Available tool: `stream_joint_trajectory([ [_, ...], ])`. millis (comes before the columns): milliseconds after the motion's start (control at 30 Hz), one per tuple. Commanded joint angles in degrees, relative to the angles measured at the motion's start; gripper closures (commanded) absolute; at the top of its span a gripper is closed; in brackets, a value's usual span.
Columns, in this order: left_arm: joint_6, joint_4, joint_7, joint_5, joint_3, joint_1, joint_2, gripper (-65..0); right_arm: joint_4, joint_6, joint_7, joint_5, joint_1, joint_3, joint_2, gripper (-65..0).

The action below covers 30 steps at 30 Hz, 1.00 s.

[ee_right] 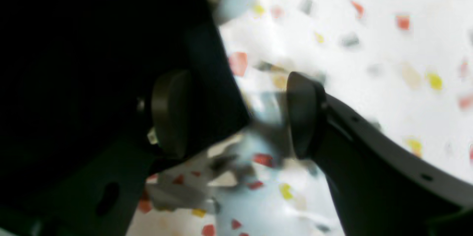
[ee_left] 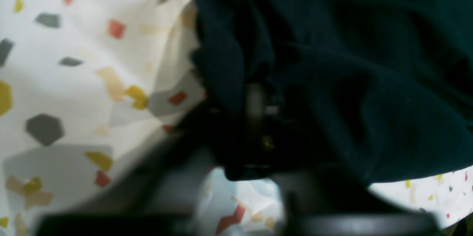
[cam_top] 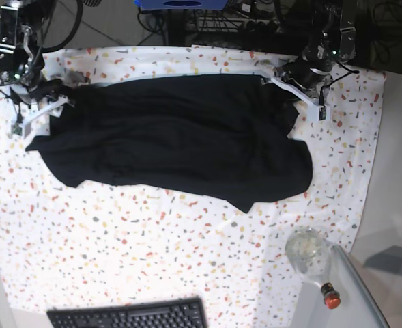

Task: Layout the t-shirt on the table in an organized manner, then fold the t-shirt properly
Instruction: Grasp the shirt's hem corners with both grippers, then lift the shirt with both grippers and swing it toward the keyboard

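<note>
Black t-shirt [cam_top: 180, 137] on white table [cam_top: 119, 239] flecked red, yellow, grey

No readable text anywhere in these views.

The black soft fabric t-shirt [cam_top: 180, 143] carries no legible print, the black keyboard [cam_top: 129, 316] at the bottom edge is too small for its key legends to be made out, and the small bottle with a red cap [cam_top: 330, 298] shows no label that can be read; both wrist views are too blurred for any lettering.
</note>
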Motion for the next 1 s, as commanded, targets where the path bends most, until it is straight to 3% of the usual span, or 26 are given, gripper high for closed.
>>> stream_joint_trajectory([
  [0, -0.17, 0.86, -0.06, -0.22, -0.19, 0.29, -0.4, 0.0, 0.51, 3.94, -0.91, 2.09, -0.06, -0.99, -0.08, -34.2],
  [67, -0.17, 0.94, 0.03, -0.22, -0.19, 0.38, -0.4, 0.0, 0.68, 8.16, -0.91, 2.09, -1.11, -1.17, -0.25, -21.8],
  [133, -0.08, 2.17, 0.03, -0.14, -0.28, 1.08, -0.58, 0.0, 1.21, 10.97, -0.91, 2.26, -1.64, -1.17, -0.34, -1.8],
  [167, -0.08, 3.14, 0.03, -0.14, -0.45, 1.96, -0.66, 0.0, 1.91, 11.68, -1.0, 2.26, -2.08, -1.17, -0.34, 0.0],
  [333, 1.15, 11.4, 0.38, 2.33, -0.1, 4.51, -2.77, 0.0, 12.02, 10.01, -1.0, 2.35, -7.97, 3.23, -1.13, 0.0],
  [467, 4.23, 15.8, 8.74, 6.9, -0.19, -0.24, -2.86, 0.0, 18.53, 9.92, -1.7, 2.18, -7.8, 6.92, -1.13, 0.0],
  [600, 4.23, 17.21, 17.53, 10.41, -0.01, -10.88, -2.33, 0.0, 16.24, 9.92, -8.47, 0.95, 3.98, 8.76, 1.42, 0.0],
  [733, 4.23, 14.83, 24.3, 14.19, 2.19, -24.5, -0.58, 0.0, 5.96, 10.27, -12.34, -3.89, 19.9, 8.76, 4.41, 0.0],
  [967, 4.23, -1.17, 25.79, 22.99, 14.49, -46.22, 3.47, 0.0, -13.3, 10.53, -10.32, -10.48, 43.19, 8.5, 7.66, 0.0],
])
